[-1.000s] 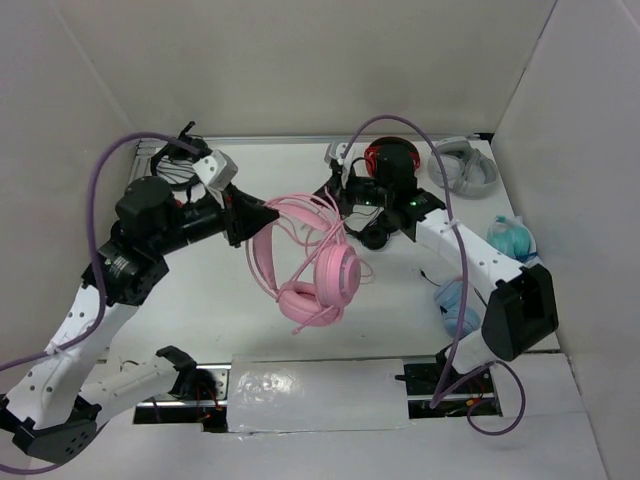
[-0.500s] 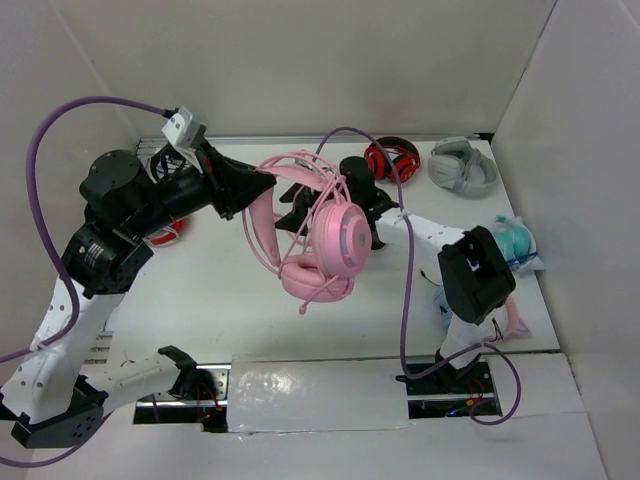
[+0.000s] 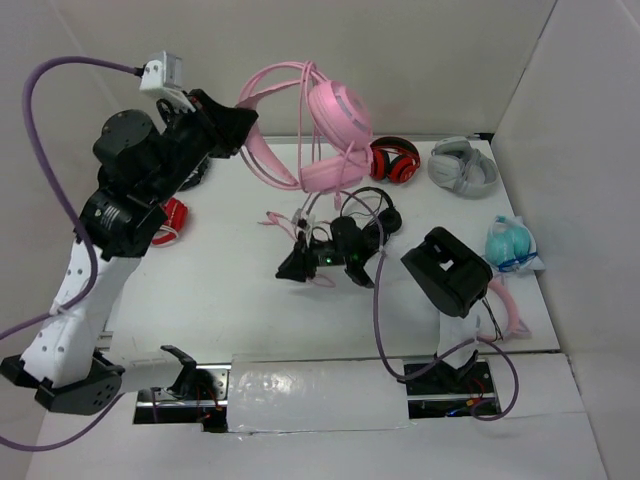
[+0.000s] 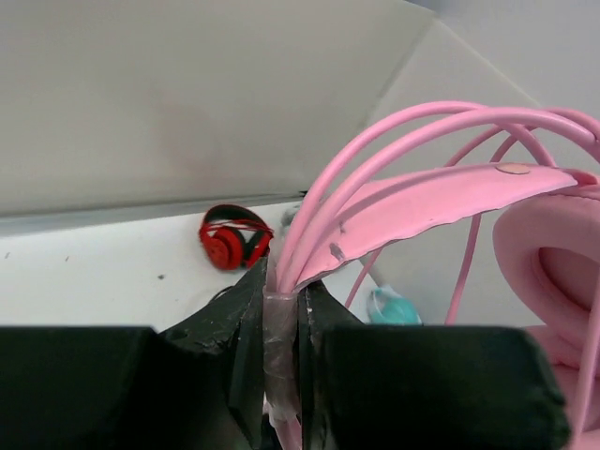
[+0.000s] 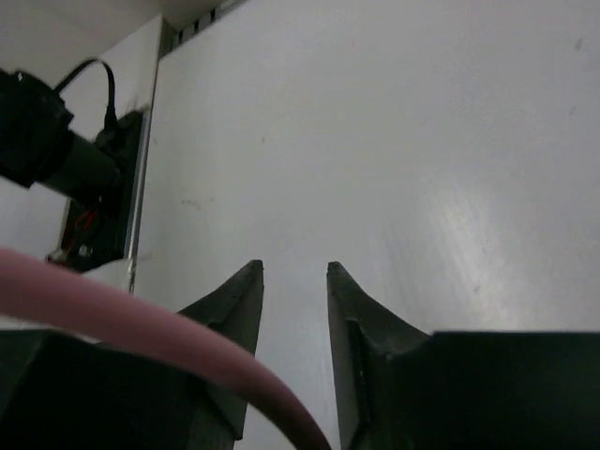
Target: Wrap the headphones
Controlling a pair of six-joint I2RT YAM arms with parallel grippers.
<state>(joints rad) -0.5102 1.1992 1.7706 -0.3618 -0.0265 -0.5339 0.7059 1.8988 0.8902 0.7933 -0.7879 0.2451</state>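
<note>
Pink and big, the headphones [image 3: 325,110] hang high in the air near the back wall, well above the white table [image 3: 220,290]. The left gripper [image 3: 243,122] holds them up — its two black fingers [image 4: 246,323] are pressed tight on the thin wire headband, at a spot with clear tape around it. One round cup faces the camera above, and the other sits lower. The thin pink cable [image 3: 303,205] drops from the cups down to the table. The right gripper [image 3: 292,270] is low over the table, close to the low part of the cable and near the thin black headphones [image 3: 368,212]. Its jaws stand a little apart with only bare table between them — a blurry pink cord [image 5: 112,314] runs past on one side. Red-and-black headphones [image 3: 393,162] and grey headphones [image 3: 462,166] lie at the far right.
</note>
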